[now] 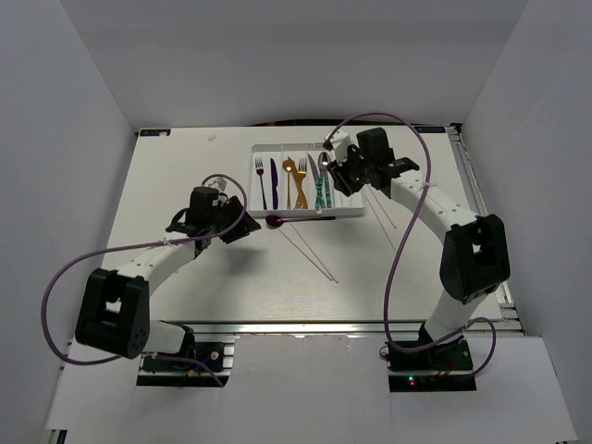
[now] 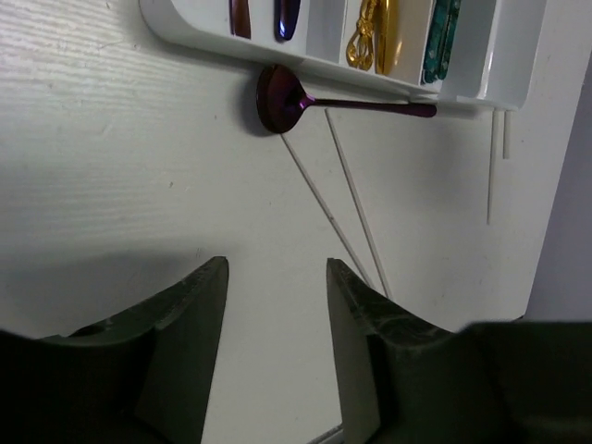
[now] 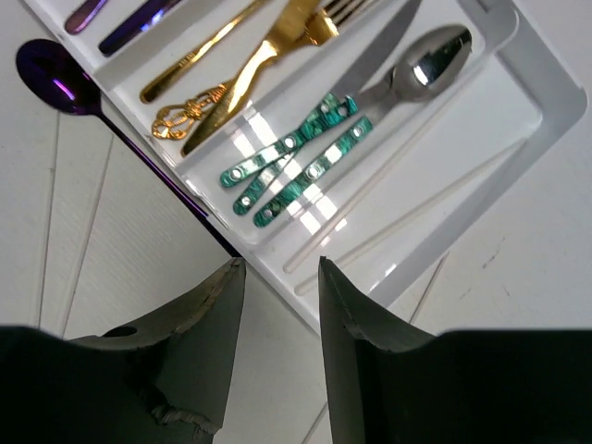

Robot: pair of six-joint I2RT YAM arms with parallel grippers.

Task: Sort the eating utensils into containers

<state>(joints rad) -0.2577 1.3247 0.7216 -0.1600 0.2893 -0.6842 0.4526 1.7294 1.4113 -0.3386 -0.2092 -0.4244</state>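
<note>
Most utensils (image 3: pixel 268 55) lie grouped by finish in the tray (image 3: pixel 546 102). The purple spoon (image 2: pixel 282 97) and chopsticks (image 2: pixel 324 208) lie on the counter (image 2: pixel 111 139) beside its rim. My left hand (image 2: pixel 276 277) gapes empty facing the spoon, likely my next pick. My right hand (image 3: pixel 277 277) is spread and empty over the chopstick slot.

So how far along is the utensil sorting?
Done: purple, gold and teal-handled cutlery lies in the tray, with two chopsticks in its end compartment. In hand: nothing; the left gripper and right gripper are open and empty. Left: the purple spoon beside the tray's near wall, one loose chopstick pair and a second pair on the table.
</note>
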